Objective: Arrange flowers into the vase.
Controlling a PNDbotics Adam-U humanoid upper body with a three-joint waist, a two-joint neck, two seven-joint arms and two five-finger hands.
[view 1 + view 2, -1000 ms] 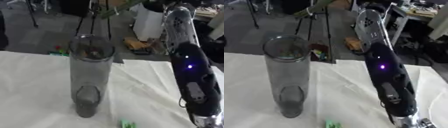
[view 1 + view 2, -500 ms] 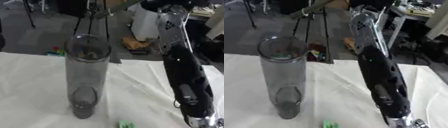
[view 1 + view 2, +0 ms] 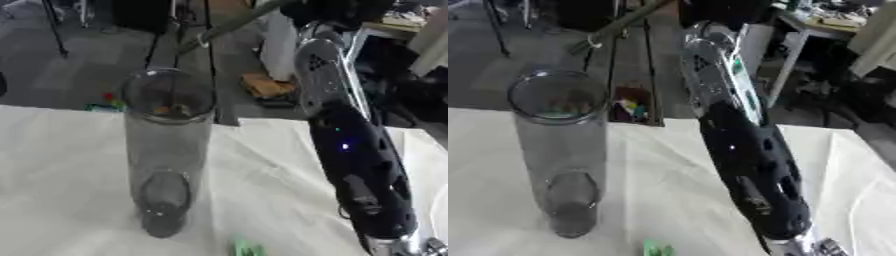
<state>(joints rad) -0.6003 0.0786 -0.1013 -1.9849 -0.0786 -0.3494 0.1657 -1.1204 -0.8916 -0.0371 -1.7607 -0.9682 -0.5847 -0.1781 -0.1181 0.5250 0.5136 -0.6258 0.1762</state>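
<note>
- Now the tall clear vase [image 3: 168, 150] stands upright at centre left of the frame on the white tablecloth [image 3: 61, 165], and it looks empty, with only floor clutter showing through the glass.
- Compared with a second ago, the right arm [image 3: 354, 160] has swung so that its black forearm runs less steeply from top centre down to the lower right corner; the whole picture has shifted a little too, so the head has likely tilted.
- The vase itself has not moved on the cloth.
- Its wrist meets the top edge and the right hand is cut off, so I cannot tell how its fingers are set or whether it holds anything.
- A small green bit [image 3: 248, 247], perhaps part of a flower, lies at the bottom edge just right of the vase base.
- No left hand shows.
- Judging by this, the arm is raised high; nothing is in the vase yet.
</note>
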